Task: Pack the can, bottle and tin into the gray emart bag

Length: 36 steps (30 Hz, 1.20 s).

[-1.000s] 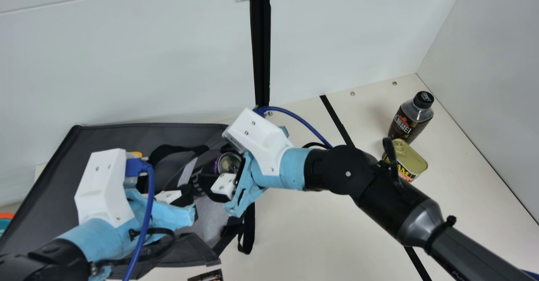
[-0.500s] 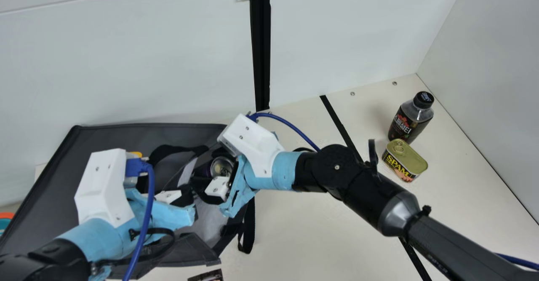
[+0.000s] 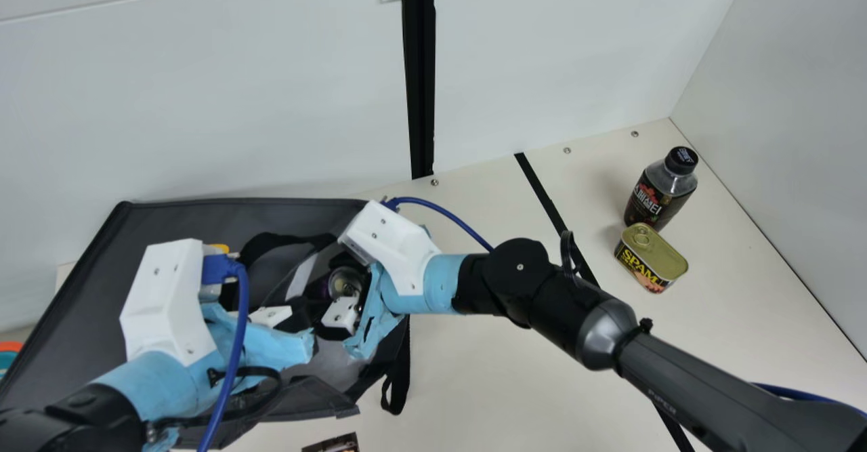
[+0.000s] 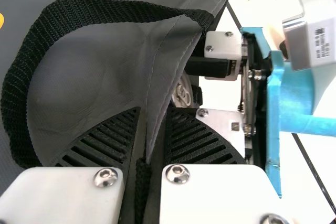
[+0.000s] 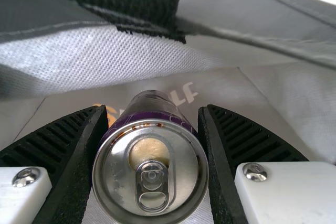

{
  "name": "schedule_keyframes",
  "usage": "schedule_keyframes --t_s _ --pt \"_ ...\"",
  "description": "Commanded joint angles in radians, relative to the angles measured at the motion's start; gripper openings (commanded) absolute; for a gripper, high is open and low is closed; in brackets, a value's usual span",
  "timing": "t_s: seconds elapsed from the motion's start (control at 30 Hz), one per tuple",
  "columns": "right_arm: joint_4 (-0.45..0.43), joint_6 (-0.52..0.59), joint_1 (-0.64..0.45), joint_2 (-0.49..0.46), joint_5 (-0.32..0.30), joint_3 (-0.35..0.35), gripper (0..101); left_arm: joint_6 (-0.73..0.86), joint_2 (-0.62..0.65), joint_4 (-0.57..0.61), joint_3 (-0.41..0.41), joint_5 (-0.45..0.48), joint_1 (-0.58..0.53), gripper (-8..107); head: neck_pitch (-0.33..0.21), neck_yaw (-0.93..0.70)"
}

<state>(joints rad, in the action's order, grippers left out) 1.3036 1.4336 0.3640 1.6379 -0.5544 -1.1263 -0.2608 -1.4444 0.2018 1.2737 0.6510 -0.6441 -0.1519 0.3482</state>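
You are seeing glossy metal on the can [image 5: 151,169], matt cloth on the bag [image 4: 94,77] and rough woven webbing on its handle [image 4: 79,10].

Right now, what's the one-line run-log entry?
Right gripper: holding can within opening of bag | Left gripper: pinching bag edge | Bottle, tin: on table, unpacked

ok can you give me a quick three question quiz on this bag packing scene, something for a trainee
1. True or false: the tin and the bottle are both outside the bag.

2. What is the right end effector gripping?
a) the tin
b) the can
c) the bottle

3. Fill in the missing word: the left end effector is shut on the fabric ____ of the bag.

Key: 1 true; 2 b; 3 edge
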Motion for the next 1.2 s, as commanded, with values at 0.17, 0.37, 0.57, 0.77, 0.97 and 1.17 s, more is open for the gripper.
schedule_keyframes --t_s 0.17,0.37,0.57,0.77,0.97,1.17 --pt "0.032 0.041 -0.001 0.022 -0.005 -0.005 0 0.0 0.0 0.0 0.0 0.0 0.0 10 -0.023 0.001" --pt "0.044 0.057 0.0 0.032 -0.007 -0.009 17 0.0 0.0 0.0 0.0 0.0 0.0 10 -0.023 0.001" --pt "0.045 0.063 -0.001 0.033 -0.006 -0.007 37 0.0 0.0 0.0 0.0 0.0 0.0 10 -0.023 0.001" --pt "0.037 0.06 -0.005 0.027 -0.006 -0.004 57 0.0 0.0 0.0 0.0 0.0 0.0 10 -0.023 0.001" --pt "0.025 0.052 -0.008 0.018 -0.009 -0.001 77 0.0 0.0 0.0 0.0 0.0 0.0 10 -0.023 0.001" --pt "0.013 0.04 -0.014 0.006 -0.012 0.004 91 0.0 0.0 0.0 0.0 0.0 0.0 10 -0.023 0.001"
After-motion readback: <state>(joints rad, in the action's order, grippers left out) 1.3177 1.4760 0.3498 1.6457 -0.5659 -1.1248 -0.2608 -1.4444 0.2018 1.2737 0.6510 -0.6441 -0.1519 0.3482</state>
